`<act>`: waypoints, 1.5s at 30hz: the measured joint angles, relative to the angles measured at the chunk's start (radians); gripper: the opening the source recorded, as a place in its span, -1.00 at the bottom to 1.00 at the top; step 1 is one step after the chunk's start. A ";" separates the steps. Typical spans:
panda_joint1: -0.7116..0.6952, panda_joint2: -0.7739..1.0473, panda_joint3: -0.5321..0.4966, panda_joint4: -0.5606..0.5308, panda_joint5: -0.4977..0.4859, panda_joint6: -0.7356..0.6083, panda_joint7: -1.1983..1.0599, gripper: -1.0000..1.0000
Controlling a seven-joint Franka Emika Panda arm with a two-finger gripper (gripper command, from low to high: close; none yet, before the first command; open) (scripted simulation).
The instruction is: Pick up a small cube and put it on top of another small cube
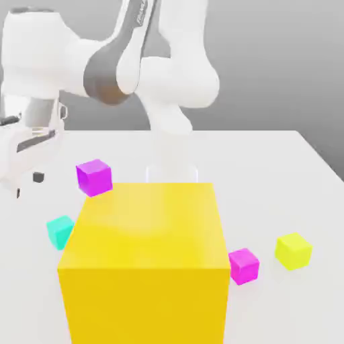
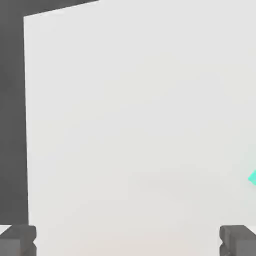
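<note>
Nearest the exterior camera: huge yellow cube, dominating the foreground of the white table. It partly hides the things behind and beside it.

Just beside its right lower edge (exterior view's right): a magenta cube. A little further right, the small yellow cube, the stacking target, standing free on the table.

At the big cube's left edge: the small cyan cube, partly tucked behind that edge, on the table and not yet gripped. Further back, a second magenta cube.

Gripper: fingers spread wide, nothing between them; hand view looks down between the two dark fingertips onto bare table. In the exterior view the hand sits at the far left, above the table, with the arm's white links behind.

Key relation: in the hand view a corner of the cyan cube just enters at the frame edge, off to one side of the finger gap, not between the fingers. Judgement: the hand must shift sideways toward the cyan cube to centre it before descending. Risk: the huge cube stands close to it, leaving little room for a finger on that side.
</note>
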 joint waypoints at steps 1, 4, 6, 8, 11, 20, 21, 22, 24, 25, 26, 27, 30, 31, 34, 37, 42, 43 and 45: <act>-0.022 0.022 -0.005 -0.018 0.002 0.017 0.043 0.00; -0.080 0.087 -0.024 -0.072 0.012 0.067 0.169 0.00; -0.114 0.131 -0.040 -0.108 0.030 0.100 0.245 0.00; -0.131 0.185 -0.050 -0.123 0.047 0.144 0.285 0.00; -0.142 0.287 -0.042 -0.111 0.065 0.228 0.289 0.00; -0.158 0.450 -0.024 -0.086 0.075 0.365 0.281 -1.00; -0.158 0.450 -0.024 -0.086 0.075 0.366 0.281 -1.00; -0.160 0.460 -0.022 -0.084 0.075 0.374 0.281 -1.00; -0.157 0.422 -0.024 -0.090 0.075 0.342 0.283 -1.00; -0.155 0.391 -0.026 -0.095 0.072 0.317 0.285 -1.00; -0.154 0.358 -0.028 -0.100 0.069 0.289 0.288 -1.00; -0.153 0.324 -0.030 -0.106 0.065 0.260 0.291 -1.00; -0.155 0.218 -0.032 -0.125 0.056 0.173 0.296 -1.00; -0.155 0.190 -0.030 -0.125 0.057 0.150 0.289 -1.00; -0.083 0.169 -0.006 -0.068 0.090 0.136 0.200 -1.00; -0.010 0.169 0.016 0.007 0.132 0.138 0.090 -1.00; 0.116 0.173 0.050 0.134 0.198 0.145 -0.094 -1.00; 0.140 0.173 0.058 0.159 0.211 0.146 -0.131 -1.00; 0.187 0.175 0.076 0.209 0.237 0.148 -0.205 -1.00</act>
